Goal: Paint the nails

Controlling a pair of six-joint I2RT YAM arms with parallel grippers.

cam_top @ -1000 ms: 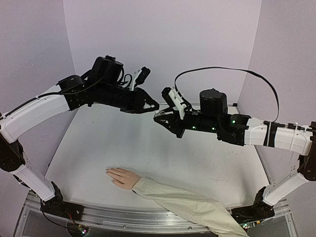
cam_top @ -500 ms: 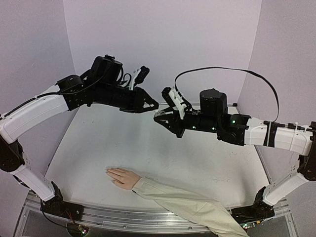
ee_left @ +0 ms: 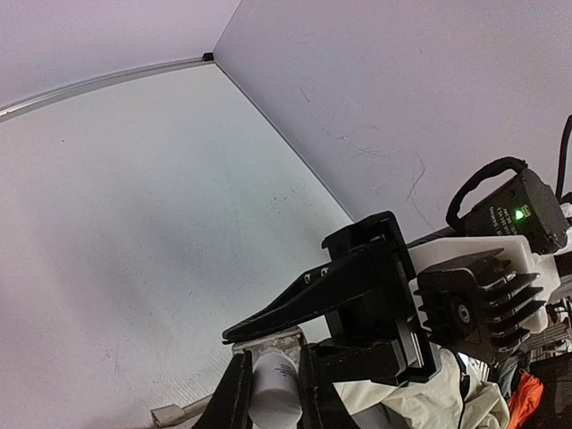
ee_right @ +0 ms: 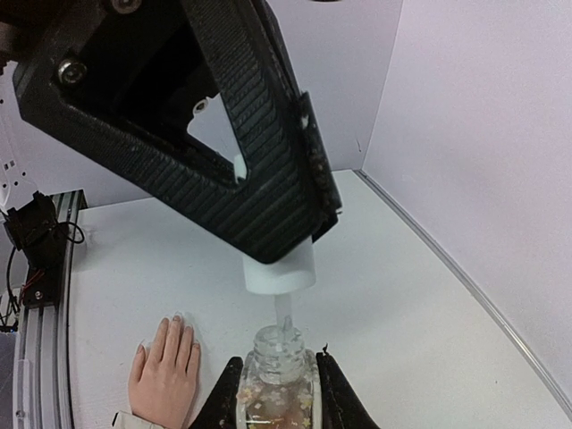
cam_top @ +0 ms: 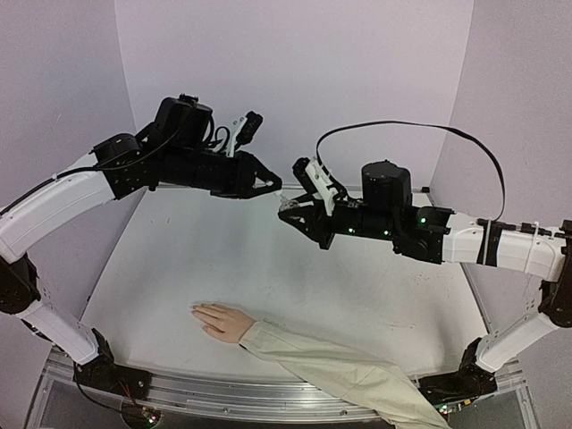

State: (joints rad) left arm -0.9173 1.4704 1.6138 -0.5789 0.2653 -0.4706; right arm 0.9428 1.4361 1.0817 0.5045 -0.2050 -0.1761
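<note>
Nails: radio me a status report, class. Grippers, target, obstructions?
Left gripper shut on white cap, stem in bottle. Right gripper shut on bottle. Nails on mannequin hand below, unreached. Nothing between.

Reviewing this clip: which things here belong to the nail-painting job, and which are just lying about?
Job: mannequin hand (nails), small clear bottle in right gripper, white cap with stem in left gripper.
Lying about: beige sleeve, black cable.

Tiny pale fingertip nails [cam_top: 196,310], barely distinct from skin.
On a flesh-coloured mannequin hand [cam_top: 223,322] lying flat, palm down.
</note>
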